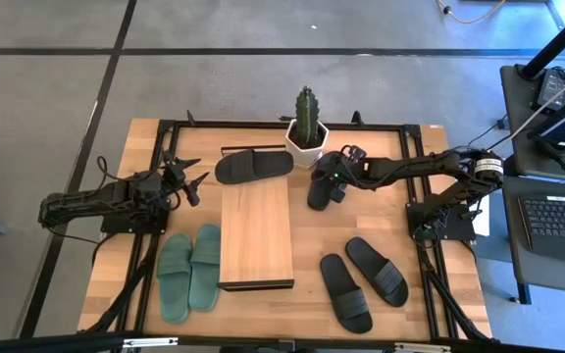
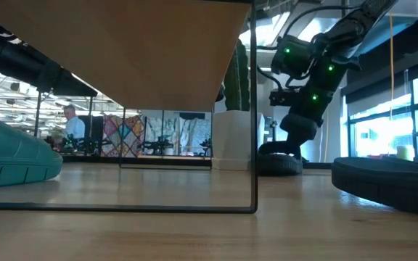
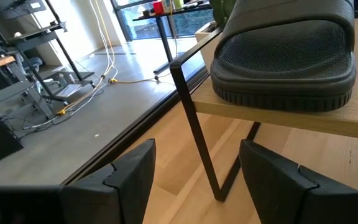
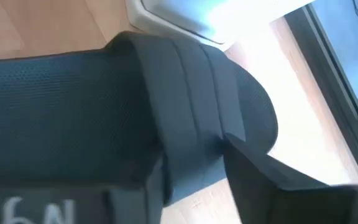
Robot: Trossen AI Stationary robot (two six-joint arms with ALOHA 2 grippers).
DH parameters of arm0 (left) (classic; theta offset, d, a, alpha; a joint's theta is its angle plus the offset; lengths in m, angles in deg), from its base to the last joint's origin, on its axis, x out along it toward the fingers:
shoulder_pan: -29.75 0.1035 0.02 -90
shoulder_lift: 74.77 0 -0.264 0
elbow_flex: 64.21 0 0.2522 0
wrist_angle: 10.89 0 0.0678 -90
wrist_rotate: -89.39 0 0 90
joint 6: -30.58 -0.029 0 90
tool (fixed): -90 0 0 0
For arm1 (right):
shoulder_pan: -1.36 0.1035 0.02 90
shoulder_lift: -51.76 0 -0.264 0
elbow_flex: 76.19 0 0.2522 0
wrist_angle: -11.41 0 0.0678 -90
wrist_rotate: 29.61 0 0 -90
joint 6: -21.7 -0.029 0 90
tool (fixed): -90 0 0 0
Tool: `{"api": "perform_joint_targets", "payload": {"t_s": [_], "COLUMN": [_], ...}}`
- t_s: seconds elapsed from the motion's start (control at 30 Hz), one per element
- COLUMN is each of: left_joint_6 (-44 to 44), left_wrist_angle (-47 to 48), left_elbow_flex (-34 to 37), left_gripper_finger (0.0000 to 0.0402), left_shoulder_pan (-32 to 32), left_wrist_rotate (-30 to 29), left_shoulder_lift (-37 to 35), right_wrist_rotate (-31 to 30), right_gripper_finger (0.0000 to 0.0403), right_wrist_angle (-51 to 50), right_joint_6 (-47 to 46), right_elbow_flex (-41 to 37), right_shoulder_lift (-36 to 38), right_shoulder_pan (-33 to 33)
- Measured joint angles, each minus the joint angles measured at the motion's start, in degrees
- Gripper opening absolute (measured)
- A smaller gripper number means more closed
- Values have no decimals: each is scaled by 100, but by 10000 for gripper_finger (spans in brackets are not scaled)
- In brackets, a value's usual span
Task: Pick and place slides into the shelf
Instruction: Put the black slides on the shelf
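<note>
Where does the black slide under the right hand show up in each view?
High view: black slide right of the shelf, below the cactus pot, under the right hand.
Low view: right of centre, a low dark shape beneath that hand, beside the white pot.
Left wrist view: not in it; the slide there lies on the shelf.
Right wrist view: fills the picture.
Shared landmark: the white pot.

No legible text, labels or signs on anything here, except white characters on the right gripper.
</note>
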Motion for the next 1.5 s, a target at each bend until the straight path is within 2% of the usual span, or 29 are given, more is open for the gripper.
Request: {"api": "perform_joint_targets", "payload": {"t_s": [0.23,0.27,0.43,0.53,0.67,0.93,1.07,1.27,1.4,1.5], "left_joint_6": [0,0,0,0,0,2,2,2,2,2], "left_wrist_angle": [0,0,0,0,0,0,0,2,2,2], "left_elbow_flex": [0,0,0,0,0,0,0,0,0,0], "left_gripper_finger": [225,225,225,225,225,225,225,225,225,225], "left_shoulder_pan": [1,2,0,1,2,2,1,2,0,2], "left_wrist_rotate": [-15,-16,-17,-20,-23,-22,-22,-22,-20,-20], "left_shoulder_lift": [1,0,0,0,1,0,0,0,0,0], "right_wrist_rotate": [-31,7,390,598,968,2190,2220,2193,2188,2188], "right_gripper_finger": [22,15,12,12,12,12,12,12,12,12], "right_wrist_angle": [20,20,-64,-462,-1399,-3396,-4185,-4953,-4931,-4416], "right_joint_6": [0,9,36,46,42,192,741,1006,1518,2469], "right_elbow_flex": [7,8,12,193,698,2113,2899,4148,4680,4766], "right_shoulder_lift": [4,6,60,130,204,214,214,214,216,223], "right_shoulder_pan": [0,0,-6,33,151,554,837,1235,1500,1648]}}
